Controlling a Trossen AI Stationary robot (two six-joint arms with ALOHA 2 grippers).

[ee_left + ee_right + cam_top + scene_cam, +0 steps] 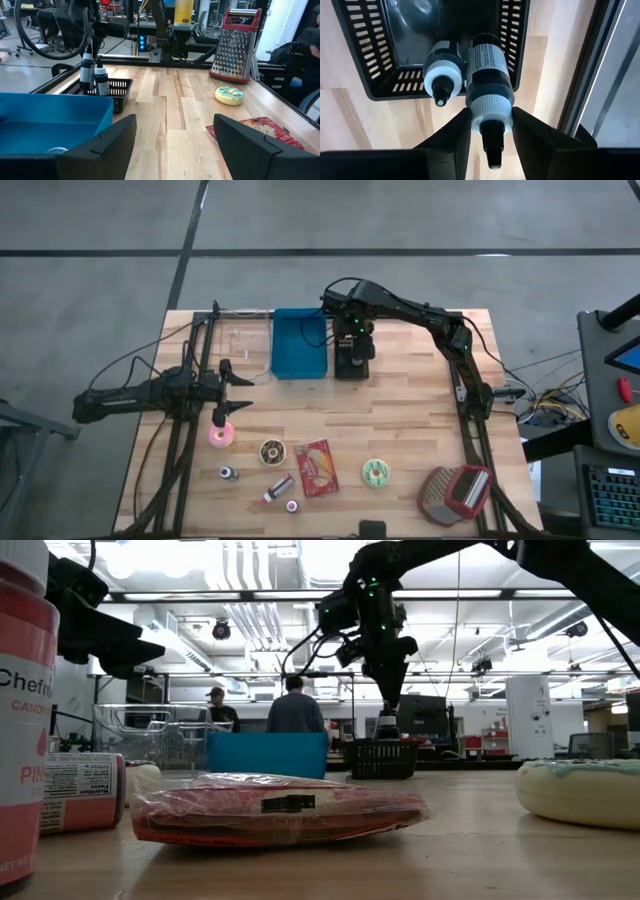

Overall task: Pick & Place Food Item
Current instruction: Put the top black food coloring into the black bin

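Over at about 12 o'clock on the table (400,430), the right gripper (491,125) hangs above the black basket (354,360), its fingers pinched on the white cap of a dark bottle (487,75). The high view only gives you a dark blob there. The right wrist view is the one that shows the grip, plus a second bottle (442,70) standing just beside the first, down in the basket. The left wrist view backs that up from the side: two bottles next to each other, bases in the basket.

The blue bin (298,342) sits just at 9 o'clock of the basket. The left gripper (232,388) waits near 9 o'clock on the table with fingers spread wide and holding nothing, a pink donut (220,436) just below it in the high view.

Along the 6 o'clock edge: a chocolate donut (270,451), a red snack packet (319,468), a green-iced donut (376,473) and a red-handled grater (455,492) toward 4 o'clock.

The low view catches what nothing else does: a white-capped pink bottle up close reading "Chef" and "PI", rest cut off. The gripped bottle's label has print but it's too small to read. Two people stand in the room behind.
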